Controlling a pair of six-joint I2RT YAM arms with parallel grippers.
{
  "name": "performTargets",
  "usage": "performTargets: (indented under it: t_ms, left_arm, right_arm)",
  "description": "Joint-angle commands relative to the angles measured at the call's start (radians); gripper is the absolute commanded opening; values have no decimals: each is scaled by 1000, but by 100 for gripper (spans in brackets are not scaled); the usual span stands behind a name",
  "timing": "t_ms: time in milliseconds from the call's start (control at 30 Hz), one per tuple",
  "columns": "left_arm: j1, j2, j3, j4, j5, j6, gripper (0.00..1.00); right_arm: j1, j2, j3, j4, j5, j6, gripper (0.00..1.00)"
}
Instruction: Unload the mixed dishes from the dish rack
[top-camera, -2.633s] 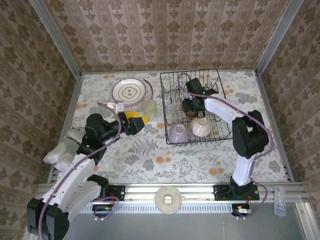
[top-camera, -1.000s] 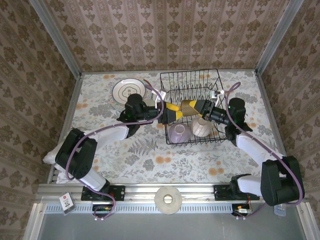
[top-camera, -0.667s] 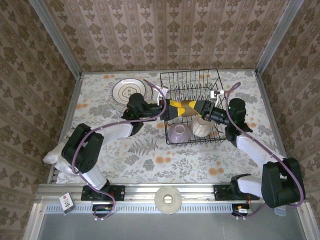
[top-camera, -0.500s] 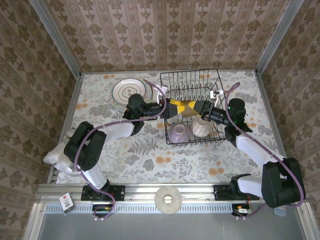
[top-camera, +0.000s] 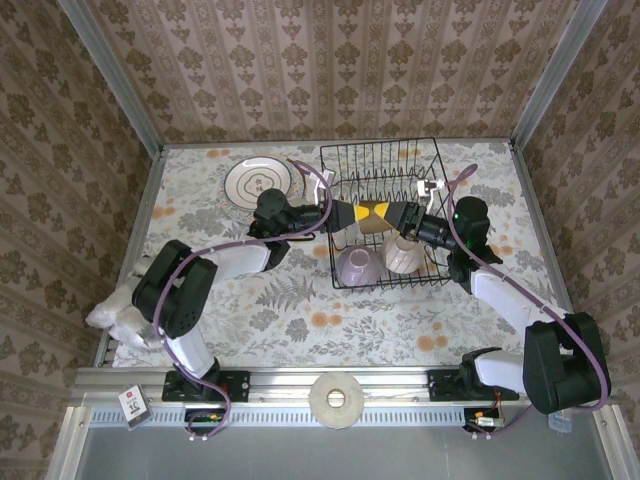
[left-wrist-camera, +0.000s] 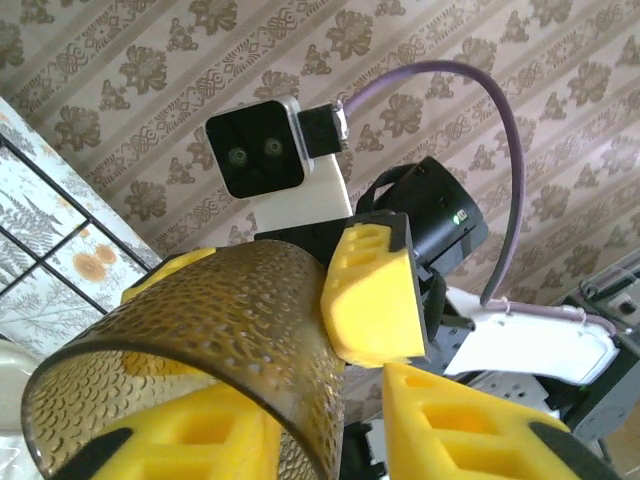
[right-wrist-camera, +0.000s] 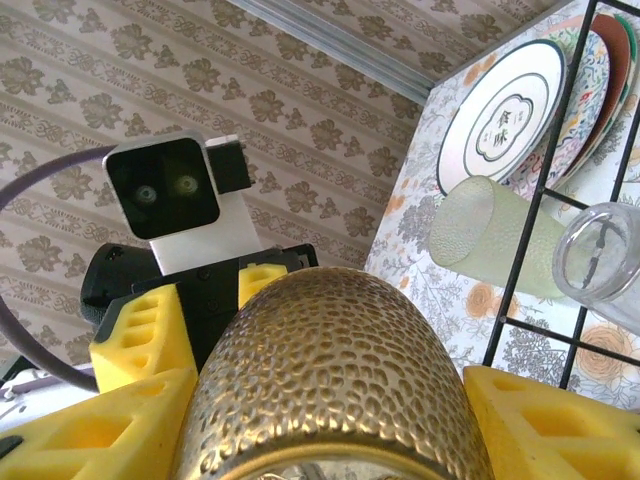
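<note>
The amber cup (top-camera: 375, 215) hangs on its side above the dish rack (top-camera: 385, 160), between both grippers. My right gripper (top-camera: 402, 215) is shut on its dimpled body (right-wrist-camera: 335, 370), one yellow pad on each flank. From the left, my left gripper (top-camera: 347, 215) straddles the wall at the cup's rim (left-wrist-camera: 200, 340). One finger (left-wrist-camera: 190, 440) is inside the cup. The other finger (left-wrist-camera: 480, 430) is outside, with a gap between it and the wall. A lilac bowl (top-camera: 357, 266) and a cream bowl (top-camera: 403, 254) lie in the rack's near end.
A stack of plates (top-camera: 258, 183), topped by a white one with dark green rings, lies on the table left of the rack. The pale green tumbler (right-wrist-camera: 490, 235) and small clear glass (right-wrist-camera: 605, 265) are beside it. A plush dog (top-camera: 115, 305) sits far left, a pale ring disc (top-camera: 338, 399) on the front rail.
My left gripper has moved right to the cup's rim and its jaws have narrowed around the wall. The right gripper has kept its hold on the cup.
</note>
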Motion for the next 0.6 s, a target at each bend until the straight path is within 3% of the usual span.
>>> performTargets:
  t_ms: [0,100,267,367,467,567]
  left_arm:
    - [-12,1,49,84,5,-40,20]
    - [-12,2,52,79,4,-56,2]
    - [-11,1,44,76,-13,-59,0]
    - [-10,0,47,56,-22,-44,0]
    - [-8,-22,46,-66,-58,38,0]
    - [0,-60,50,-195,-105,127,0]
  right_arm:
    - [21,12,12,-18,-21,-41,40]
    - [23,3,14,-30,-20,-51,40]
    - [28,-11,9,-27,-21,-59,45]
    - [30,-26,0,-27,-15,-66,64]
    - [51,-51,1,-30,-20,-95,100]
    - [98,-96,23,-143,11,-210,100]
